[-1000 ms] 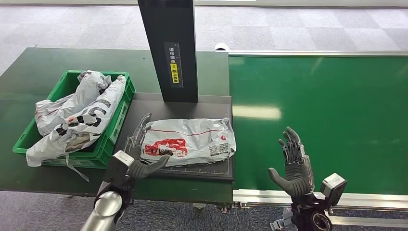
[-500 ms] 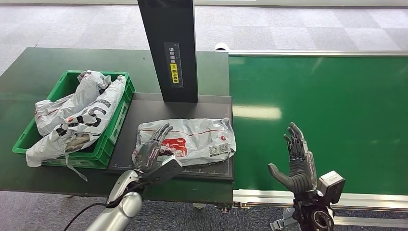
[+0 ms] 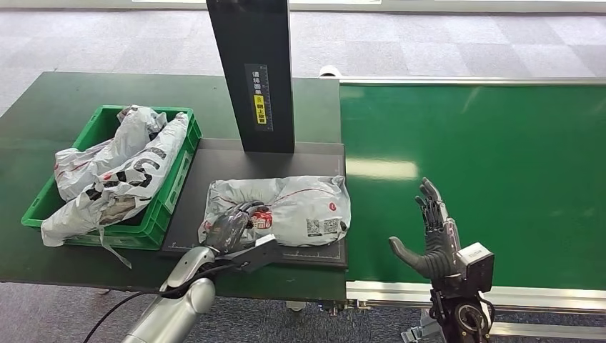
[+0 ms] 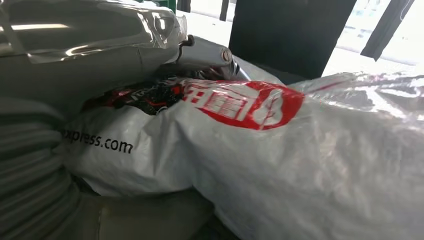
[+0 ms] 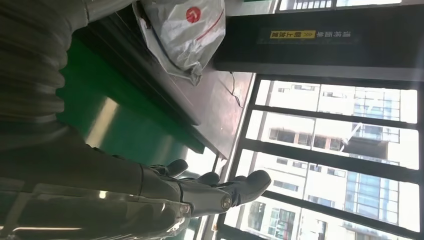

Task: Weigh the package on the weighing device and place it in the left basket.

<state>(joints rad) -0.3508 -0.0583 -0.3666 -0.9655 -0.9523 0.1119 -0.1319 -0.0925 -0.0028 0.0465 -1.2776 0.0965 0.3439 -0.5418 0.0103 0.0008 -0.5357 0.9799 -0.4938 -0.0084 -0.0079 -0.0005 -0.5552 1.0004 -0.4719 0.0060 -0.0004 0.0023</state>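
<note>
Left hand (image 3: 232,230) grips crinkled grey package (image 3: 286,209) printed red.

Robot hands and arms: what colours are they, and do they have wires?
The left robot hand has dark grey fingers on a shiny silver arm with a black cable trailing beside it. The right robot hand is dark grey too, with a boxy grey camera block at its wrist.

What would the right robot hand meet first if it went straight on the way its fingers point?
Probably nothing soon: the right robot hand is open over the green conveyor belt, fingers pointing across it and upward. The way looks free, though depth is unclear.
</note>
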